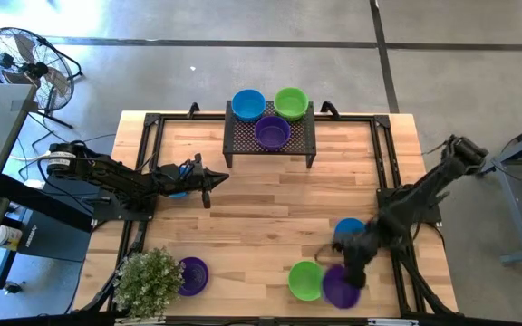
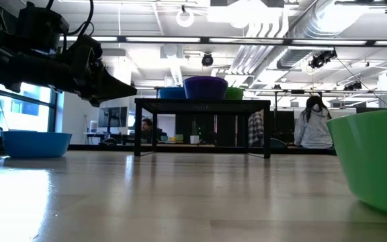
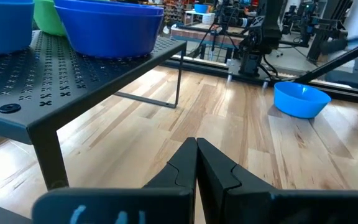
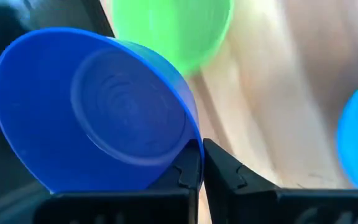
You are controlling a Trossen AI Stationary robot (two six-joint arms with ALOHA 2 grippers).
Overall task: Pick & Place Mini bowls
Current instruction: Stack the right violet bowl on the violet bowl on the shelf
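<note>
Right gripper (image 4: 201,163), jaws nearly together, seemingly pinches the purple bowl's (image 1: 341,287) rim beside a green bowl (image 1: 305,280).

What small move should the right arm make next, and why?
Probably lift a little. The right gripper is shut on the purple bowl's rim, tilted beside a green bowl near the table's front edge; clearing it comes before carrying toward the rack, which already holds three bowls.

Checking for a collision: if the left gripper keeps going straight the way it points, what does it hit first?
Probably nothing near: the left gripper, shut, points past the black perforated metal rack over bare wooden table.
</note>
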